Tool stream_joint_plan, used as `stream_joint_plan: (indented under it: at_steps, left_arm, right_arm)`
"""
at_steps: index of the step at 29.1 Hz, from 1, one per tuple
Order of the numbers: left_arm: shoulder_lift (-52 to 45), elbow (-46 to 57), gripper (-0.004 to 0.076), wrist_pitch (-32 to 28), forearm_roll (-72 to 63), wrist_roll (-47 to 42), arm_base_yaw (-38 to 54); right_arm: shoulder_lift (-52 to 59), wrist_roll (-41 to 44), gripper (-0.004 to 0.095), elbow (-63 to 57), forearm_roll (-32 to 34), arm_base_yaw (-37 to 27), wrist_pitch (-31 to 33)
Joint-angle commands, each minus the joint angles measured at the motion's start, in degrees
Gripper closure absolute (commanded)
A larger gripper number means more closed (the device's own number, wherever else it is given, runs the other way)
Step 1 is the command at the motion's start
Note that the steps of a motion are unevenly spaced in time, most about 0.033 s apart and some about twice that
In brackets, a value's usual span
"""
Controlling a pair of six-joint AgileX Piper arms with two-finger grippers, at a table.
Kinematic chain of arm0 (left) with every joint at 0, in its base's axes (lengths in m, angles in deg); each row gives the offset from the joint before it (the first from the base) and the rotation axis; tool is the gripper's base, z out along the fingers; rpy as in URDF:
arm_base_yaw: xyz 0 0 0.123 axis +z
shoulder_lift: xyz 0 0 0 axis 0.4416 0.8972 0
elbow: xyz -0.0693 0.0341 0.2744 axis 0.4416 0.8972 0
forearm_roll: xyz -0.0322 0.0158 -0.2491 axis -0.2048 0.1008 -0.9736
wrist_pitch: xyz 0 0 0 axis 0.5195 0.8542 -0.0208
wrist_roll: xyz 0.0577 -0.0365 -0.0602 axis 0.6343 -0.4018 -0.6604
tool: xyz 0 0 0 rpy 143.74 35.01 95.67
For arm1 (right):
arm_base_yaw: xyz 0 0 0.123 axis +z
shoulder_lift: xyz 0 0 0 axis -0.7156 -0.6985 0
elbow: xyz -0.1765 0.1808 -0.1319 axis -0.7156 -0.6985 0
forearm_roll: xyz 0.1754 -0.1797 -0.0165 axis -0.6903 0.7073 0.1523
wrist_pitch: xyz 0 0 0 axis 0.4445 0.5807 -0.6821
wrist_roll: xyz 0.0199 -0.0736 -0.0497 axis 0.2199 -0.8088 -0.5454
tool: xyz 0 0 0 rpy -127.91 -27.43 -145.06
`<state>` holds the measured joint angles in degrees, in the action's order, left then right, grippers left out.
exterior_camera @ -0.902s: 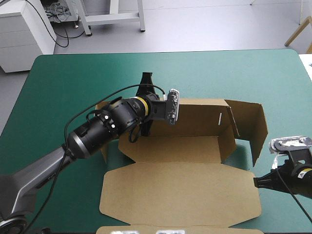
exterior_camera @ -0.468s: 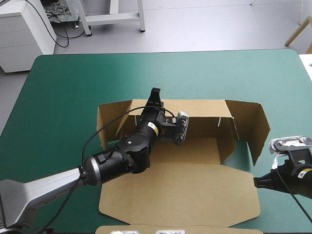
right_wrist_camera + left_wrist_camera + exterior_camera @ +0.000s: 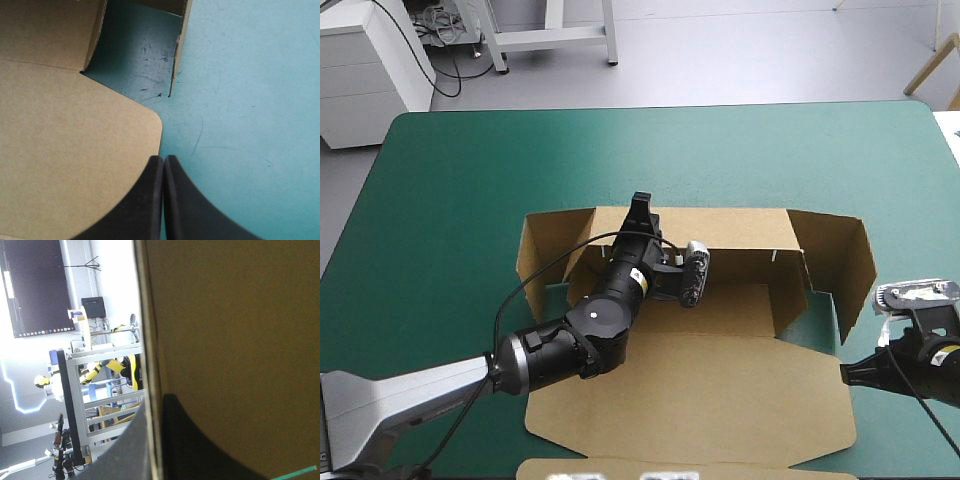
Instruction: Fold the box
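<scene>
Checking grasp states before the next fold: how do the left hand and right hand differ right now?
The left hand is at the far wall of the box, pinching its top edge; the right hand hovers above the right edge of the flat lid. The left hand has board between its fingers; the right hand's fingers meet on nothing, above the lid's rounded corner. Both are shut, and both are at the box.

You can see the table with its teal-green cover and round corners. Up close, the cover has little dark scratches on it.
</scene>
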<state>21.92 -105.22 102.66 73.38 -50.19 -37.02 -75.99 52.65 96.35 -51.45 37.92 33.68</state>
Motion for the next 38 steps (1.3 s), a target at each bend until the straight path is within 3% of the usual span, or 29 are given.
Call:
stream_joint_plan:
  at_steps: [1, 9, 21, 25, 33, 35, 38]
  left_arm:
    - [-1.85, 0.04, 0.0734, -1.81, 3.85, -4.24, -0.76]
    - [-1.85, 4.56, 0.0734, 0.68, 16.91, -14.34, -0.76]
    - [-1.85, 4.71, 0.0734, -1.00, 16.69, -14.46, -0.76]
    - [-1.85, 4.71, 0.0734, -1.36, 17.29, -15.43, -0.76]
    - [-1.85, 4.71, 0.0734, -1.26, 17.56, -16.06, -0.76]
    - [-1.85, 4.71, 0.0734, -1.26, 17.56, -16.78, -0.76]
    - [-1.85, 4.71, 0.0734, -1.26, 17.56, -17.08, -0.76]
  right_arm:
    - [-0.06, -0.43, 0.0927, 1.39, -0.49, -0.26, -2.19]
    - [-0.06, -0.43, 0.0927, 1.39, -0.49, -0.26, -2.19]
    - [-0.06, 2.64, 0.0909, 1.39, -0.49, -0.26, -2.30]
    - [-0.06, 5.89, 0.0736, 1.39, -0.49, -0.26, -2.30]
    - [-0.06, 6.87, 0.0230, 1.39, -3.47, -0.26, -3.26]
    - [-0.06, 6.87, 0.0170, 1.39, -4.74, -0.26, -3.83]
    - [-0.06, 6.87, 0.0162, 1.39, -6.44, -0.26, -4.43]
